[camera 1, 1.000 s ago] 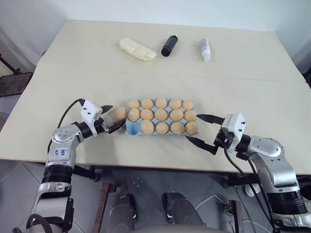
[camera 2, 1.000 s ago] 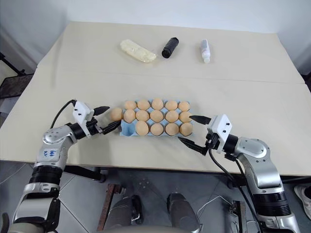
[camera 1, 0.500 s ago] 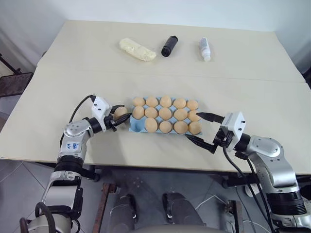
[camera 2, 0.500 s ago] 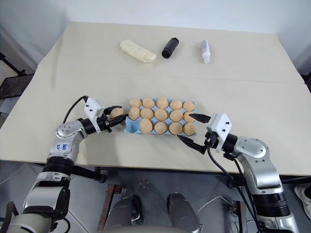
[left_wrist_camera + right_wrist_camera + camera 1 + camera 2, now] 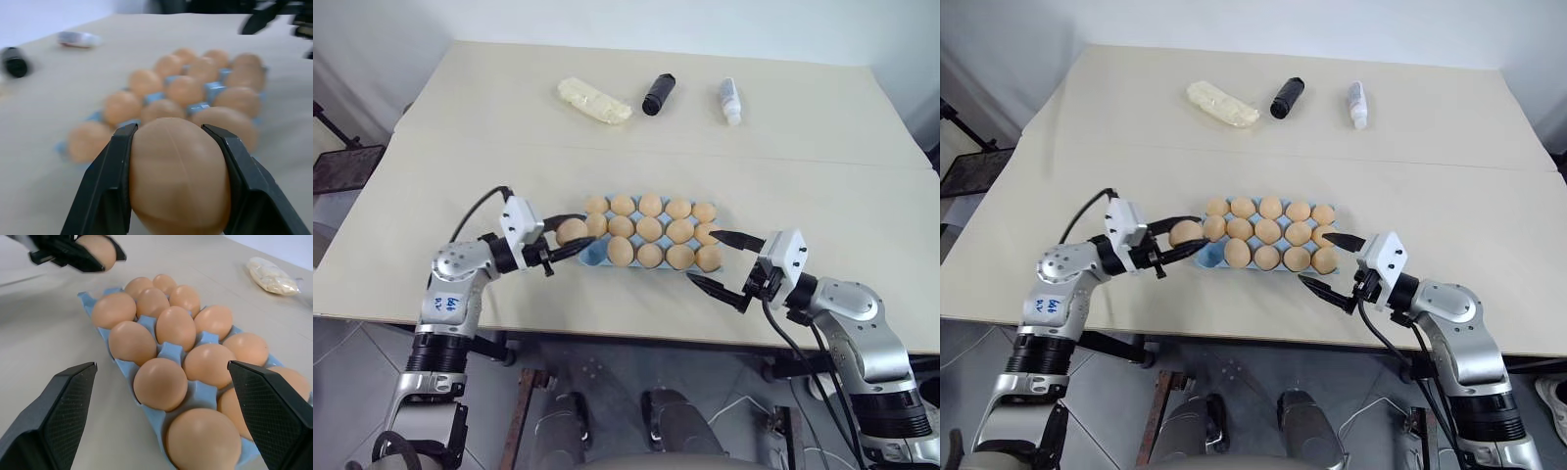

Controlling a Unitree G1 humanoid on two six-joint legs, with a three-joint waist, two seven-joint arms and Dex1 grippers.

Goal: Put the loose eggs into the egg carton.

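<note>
My left gripper (image 5: 576,233) is shut on one tan-orange loose egg (image 5: 178,174), with a black finger (image 5: 105,196) on each side. It holds the egg just above the left end of the light blue egg carton (image 5: 594,253). Several eggs (image 5: 650,229) fill the carton; the front-left cup is bare. At the carton's right front corner my right gripper (image 5: 701,256) stands open and holds nothing. In the right wrist view the carton (image 5: 171,352) lies between and ahead of its fingers (image 5: 58,416).
At the far side of the table lie a pale yellow lumpy oblong (image 5: 594,99), a black cylinder (image 5: 655,93) and a small white bottle (image 5: 730,100). The table's front edge (image 5: 607,328) runs just below both grippers.
My left gripper shut on the loose egg that lay beside the carton's left end, then lifted it up and to the right. The carton sits slightly further right. The right arm kept still.
</note>
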